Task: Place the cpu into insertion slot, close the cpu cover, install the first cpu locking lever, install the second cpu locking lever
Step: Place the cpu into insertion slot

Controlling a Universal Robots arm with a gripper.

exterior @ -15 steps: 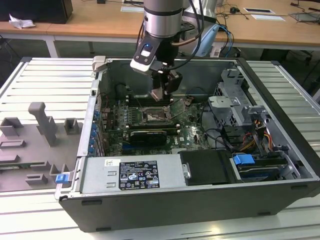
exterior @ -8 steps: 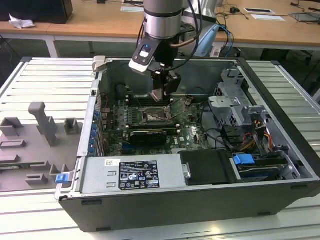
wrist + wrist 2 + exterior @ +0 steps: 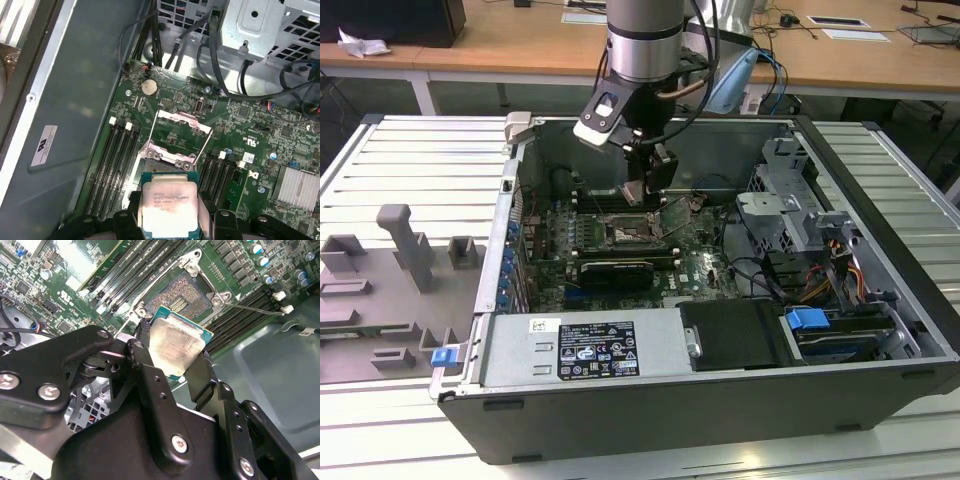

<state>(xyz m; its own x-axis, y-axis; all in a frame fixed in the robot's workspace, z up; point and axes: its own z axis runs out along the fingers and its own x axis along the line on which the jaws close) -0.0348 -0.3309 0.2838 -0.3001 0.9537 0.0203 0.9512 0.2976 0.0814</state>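
Note:
My black gripper [image 3: 174, 347] is shut on the cpu [image 3: 177, 340], a pale metal square on a green board, with one finger [image 3: 144, 342] on each of two opposite edges. In the exterior view the gripper [image 3: 638, 192] hangs inside the open computer case, a little above the motherboard. The insertion slot [image 3: 181, 294] lies just beyond the chip, its pin grid bare inside a metal rim; in the exterior view it is the dark square [image 3: 625, 236] below the fingers. The cpu cover [image 3: 183, 119] stands tilted up off the socket. A thin lever rod [image 3: 255, 308] is swung out to one side.
Long black memory slots [image 3: 117, 165] flank the socket on both sides. Cables [image 3: 220, 60] and a metal drive cage [image 3: 790, 200] fill the exterior view's right. The power supply [image 3: 585, 347] lines the near wall. Grey fixtures [image 3: 405, 245] stand outside the case on the left.

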